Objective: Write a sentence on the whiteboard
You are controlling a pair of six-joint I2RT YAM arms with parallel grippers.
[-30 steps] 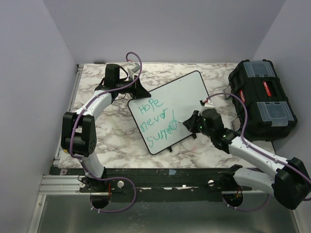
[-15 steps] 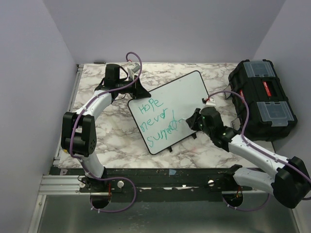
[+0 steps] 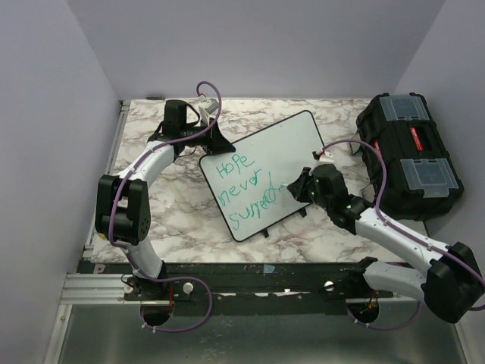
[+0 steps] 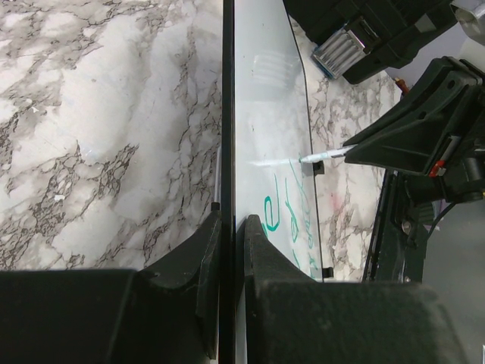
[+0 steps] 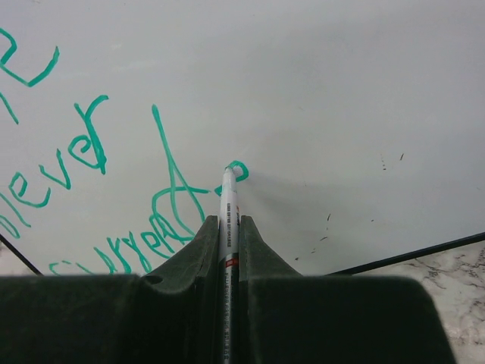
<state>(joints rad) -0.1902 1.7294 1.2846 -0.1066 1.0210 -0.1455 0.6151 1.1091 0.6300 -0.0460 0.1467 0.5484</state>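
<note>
The whiteboard (image 3: 292,144) lies tilted on the marble table, with the green sentence (image 3: 241,188) in three stacked lines. My left gripper (image 3: 214,144) is shut on the board's black far-left edge (image 4: 227,152), one finger on each side. My right gripper (image 3: 294,187) is shut on a white marker (image 5: 229,205). The marker's tip touches the whiteboard (image 5: 303,76) at a small green loop just right of the last word (image 5: 163,212). In the left wrist view the marker (image 4: 322,157) meets the whiteboard (image 4: 265,136) from the right.
A black toolbox (image 3: 409,155) with clear lid compartments stands at the table's right side, close behind my right arm; its corner (image 4: 364,30) also shows in the left wrist view. Purple walls close in the table on three sides.
My right gripper has shifted slightly up and along the board with the marker, and the green stroke after the last word has grown. The left gripper and board have stayed put.
</note>
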